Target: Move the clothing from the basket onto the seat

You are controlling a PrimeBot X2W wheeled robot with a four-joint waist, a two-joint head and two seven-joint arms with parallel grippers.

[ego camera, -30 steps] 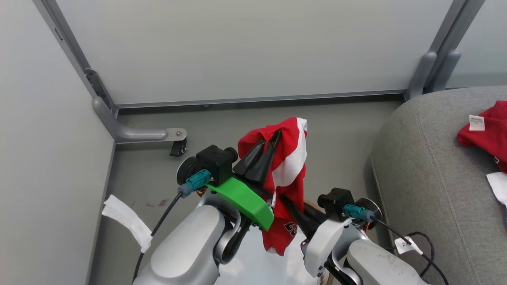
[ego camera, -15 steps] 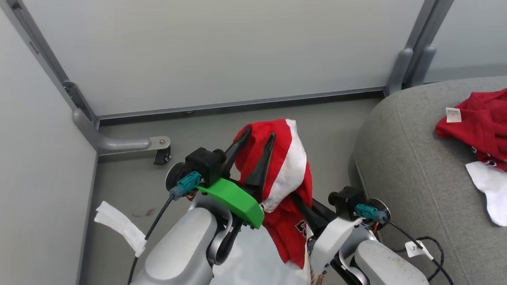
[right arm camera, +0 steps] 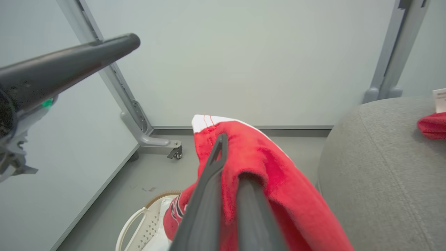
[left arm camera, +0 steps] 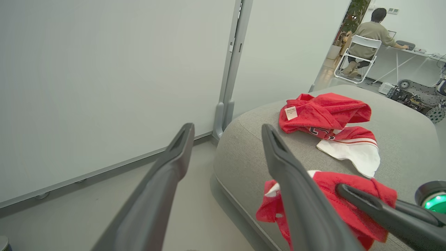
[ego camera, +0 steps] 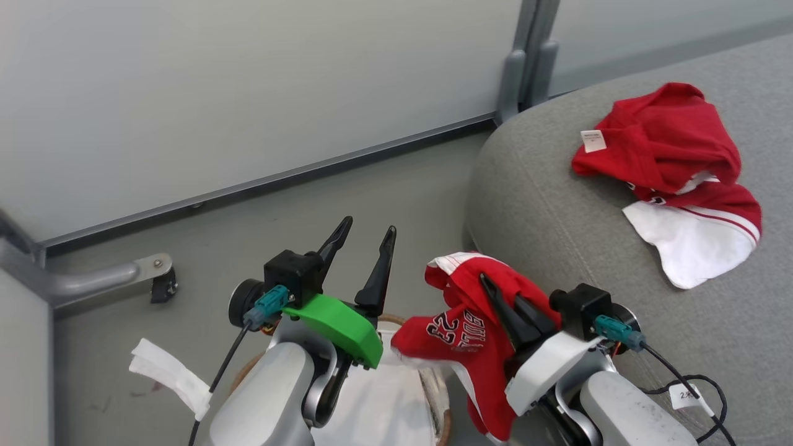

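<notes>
In the head view the left arm's pale forearm climbs from the bottom edge under a green cover (ego camera: 337, 322). The left gripper (ego camera: 367, 232) points toward 12 o'clock with its two dark fingers spread wide and nothing between them, above the grey floor (ego camera: 248, 223). Beneath that forearm sits the basket (ego camera: 443, 414), its brown rim showing at either side of the white liner (ego camera: 372, 402). Just right of it the hanging garment (ego camera: 458, 328) is clear of the basket. Its long axis runs from a white-striped edge near 12 o'clock down to a loose red hem at 6 o'clock, and the number 23 faces the camera roughly on its side. The right gripper (ego camera: 500, 288) points toward 11 o'clock from a forearm entering at 5 o'clock, its fingers pressed close together on the upper fold of that cloth. The garment hangs beside the near rounded corner of the seat (ego camera: 557, 204). Farther right, well apart, the second garment (ego camera: 669, 136) lies crumpled on the cushion. Its long axis runs from 10 to 4 o'clock, with the small white tag (ego camera: 593, 140) at the 10 o'clock end and a white panel at the other.
</notes>
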